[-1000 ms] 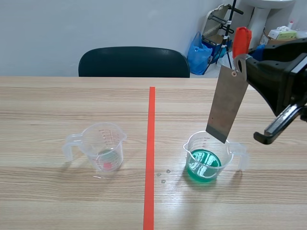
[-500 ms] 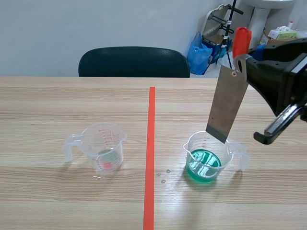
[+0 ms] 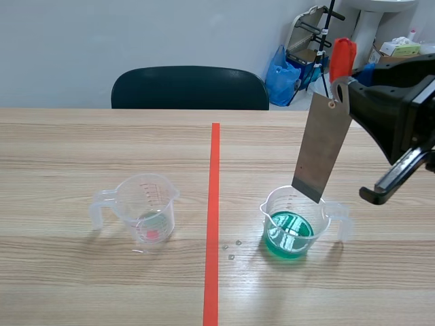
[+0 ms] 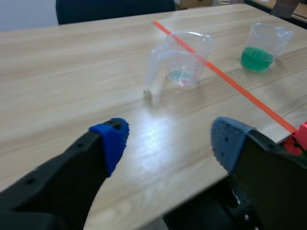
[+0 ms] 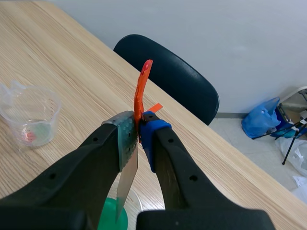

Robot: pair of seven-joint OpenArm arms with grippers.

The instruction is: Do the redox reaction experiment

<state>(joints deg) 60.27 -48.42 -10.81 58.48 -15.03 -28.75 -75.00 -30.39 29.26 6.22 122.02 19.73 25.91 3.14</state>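
Observation:
My right gripper point(image 3: 343, 88) is shut on the red handle point(image 3: 342, 58) of a grey metal plate point(image 3: 322, 147), which hangs tilted with its lower corner just above the rim of a clear beaker of green liquid point(image 3: 292, 224). In the right wrist view the plate point(image 5: 126, 179) is pinched edge-on between the pads of the right gripper point(image 5: 136, 134), the beaker of green liquid point(image 5: 112, 215) below it. A second clear beaker point(image 3: 144, 209), nearly empty, stands left of the tape line. My left gripper point(image 4: 165, 139) is open well above the table, well short of that beaker point(image 4: 181, 60).
A dark chair point(image 3: 189, 87) stands behind the table's far edge. A few small droplets point(image 3: 232, 248) lie on the wood between the tape and the green beaker. Blue bags and a stand point(image 3: 319, 47) sit on the floor beyond the table.

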